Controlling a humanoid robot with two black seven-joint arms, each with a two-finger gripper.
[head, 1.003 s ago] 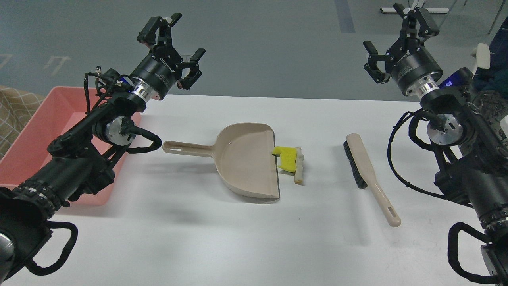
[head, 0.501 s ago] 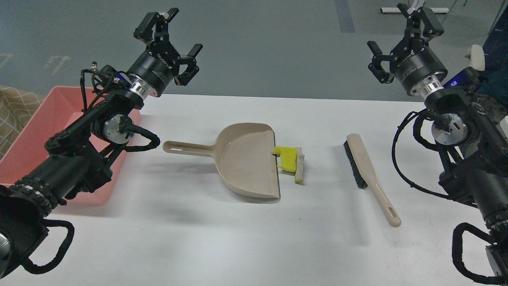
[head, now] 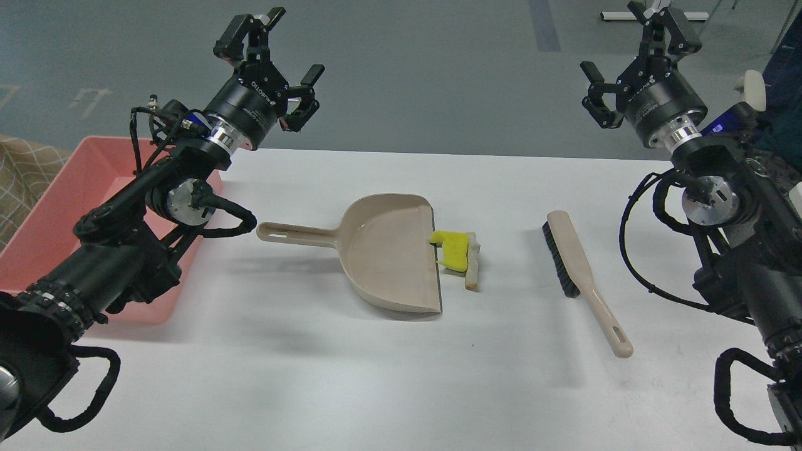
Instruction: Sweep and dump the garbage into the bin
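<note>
A yellow notched sponge chunk (head: 455,249) and a white bread slice with brown crust (head: 473,262) lie on the white table at the open lip of the beige dustpan (head: 388,250). The sponge's left end touches the lip. A beige hand brush with black bristles (head: 579,275) lies to their right. The pink bin (head: 69,213) stands at the table's left edge, partly hidden by my left arm. My left gripper (head: 270,62) is open and empty, raised above the table's far left. My right gripper (head: 636,53) is open and empty, raised at the far right.
The table's far edge (head: 438,153) runs behind the dustpan, with grey floor beyond. The dustpan's long handle (head: 294,233) points left toward my left arm. A checked cloth (head: 19,175) shows left of the bin.
My left gripper has shifted slightly upward. My right gripper has stayed almost where it was. Nothing on the table has moved.
</note>
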